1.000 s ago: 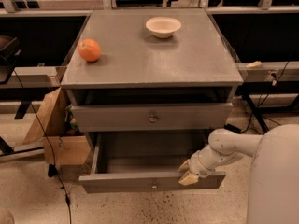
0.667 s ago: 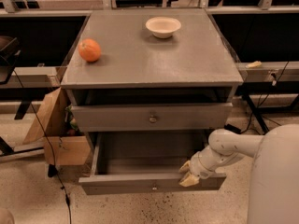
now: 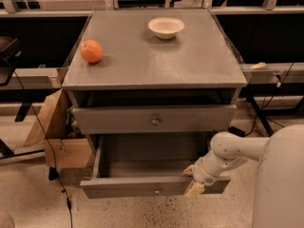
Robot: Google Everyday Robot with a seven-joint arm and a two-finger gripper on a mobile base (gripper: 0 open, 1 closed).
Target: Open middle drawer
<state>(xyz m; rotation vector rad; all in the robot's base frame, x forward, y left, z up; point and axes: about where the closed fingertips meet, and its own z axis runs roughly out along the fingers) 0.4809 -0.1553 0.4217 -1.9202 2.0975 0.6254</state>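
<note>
Gripper sits at the right end of the pulled-out middle drawer front. It is open and grips nothing.

Smooth, rounded white arm ends in a cream-tipped gripper at the middle drawer.

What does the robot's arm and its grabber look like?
The arm is smooth, white and chunky, like fat rounded tubes joined by a ball-shaped wrist. No cables show on it. The gripper, down at the open drawer's front edge, is pale yellowish-tan.
</note>
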